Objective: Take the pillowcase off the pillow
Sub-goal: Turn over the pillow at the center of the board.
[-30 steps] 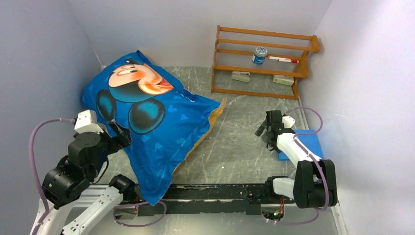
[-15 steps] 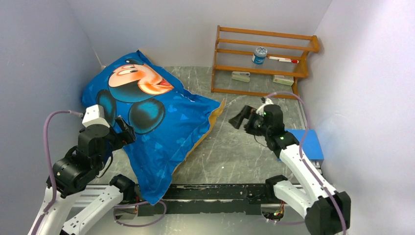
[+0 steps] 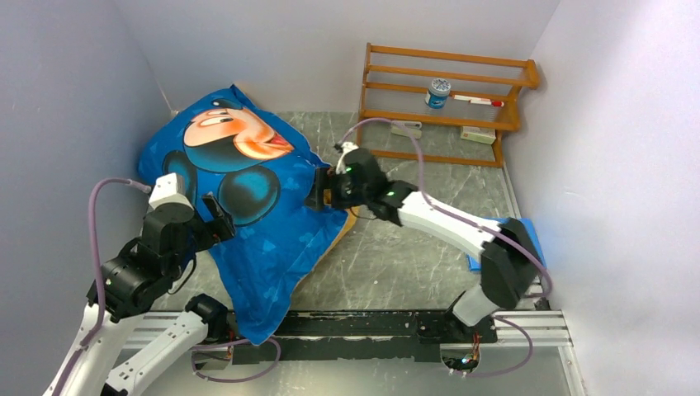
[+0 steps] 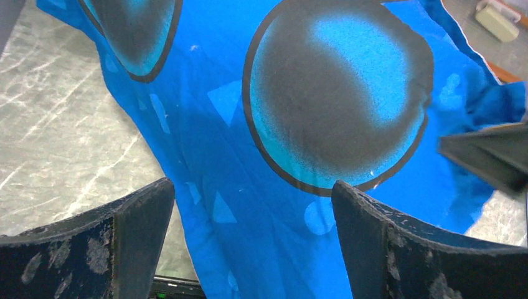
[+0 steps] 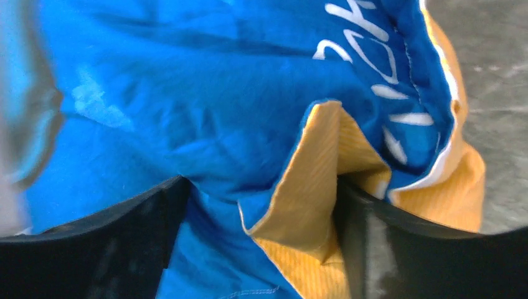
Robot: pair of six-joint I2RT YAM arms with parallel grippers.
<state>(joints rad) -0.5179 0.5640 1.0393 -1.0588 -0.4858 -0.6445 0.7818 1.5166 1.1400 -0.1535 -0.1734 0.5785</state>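
Note:
The pillowcase lies at the left of the table, blue Mickey Mouse face up, its yellow-orange side showing at the right corner. The pillow is hidden inside it. My left gripper is open and hovers over the pillowcase's near left part; in the left wrist view its fingers stand wide over blue fabric. My right gripper is open at the pillowcase's right corner. In the right wrist view it straddles a folded edge of blue and yellow fabric.
A wooden shelf rack stands at the back right with a jar, a marker and small boxes. A flat blue pad lies at the right edge. Walls close in on the left and right. A rail runs along the near edge.
My right arm has swung left from beside the blue pad across the table to the pillowcase's right corner. My left gripper has shifted slightly right and forward over the pillowcase.

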